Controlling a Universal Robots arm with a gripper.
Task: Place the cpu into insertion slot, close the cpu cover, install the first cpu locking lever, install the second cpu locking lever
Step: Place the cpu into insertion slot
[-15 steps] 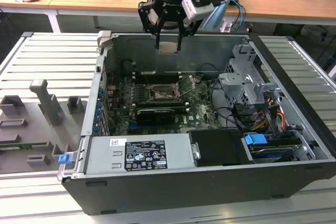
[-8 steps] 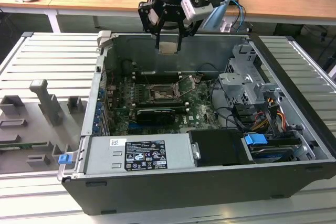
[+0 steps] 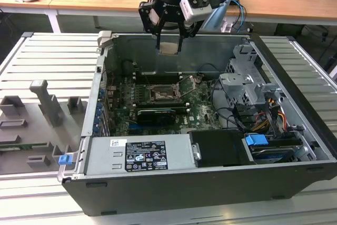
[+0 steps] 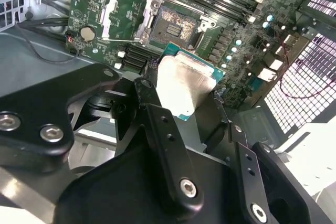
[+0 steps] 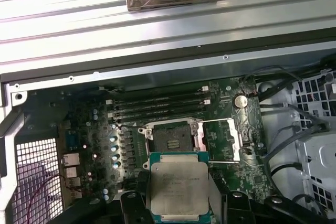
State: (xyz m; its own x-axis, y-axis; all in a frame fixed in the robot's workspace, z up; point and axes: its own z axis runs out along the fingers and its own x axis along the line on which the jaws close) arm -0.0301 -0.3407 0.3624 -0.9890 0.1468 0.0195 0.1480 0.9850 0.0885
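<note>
– Well above the insertion slot (image 3: 160, 92), the cpu (image 3: 169, 49) is being carried by the end effector (image 3: 169, 46), and its black fingers (image 4: 157, 119) are being pressed in against opposite edges of the chip.

– Why is it being pinched by the edges?

– Probably so that both faces are being spared. In the first wrist view the pale metal face is being turned away from the slot. The underside is thus being kept free to meet the socket, and the chip's sides are being lined up roughly parallel with the slot's silver rim.

– Is the slot being blocked by anything?

– Nothing is being seen in it. The cpu cover (image 5: 220, 139) is being shown swung open on its hinge, just beside the slot, so the dark centre is being exposed to the chip above it.

– And the long black memory slots (image 5: 157, 100)?

– They are being seen close beside the slot, along a different side from the cover, and well apart from the chip.

– Why is the approach being made from above?

– The computer case (image 3: 137, 183) is being rested on its side on the bench (image 3: 37, 61), so the slot is being faced upward.
</note>
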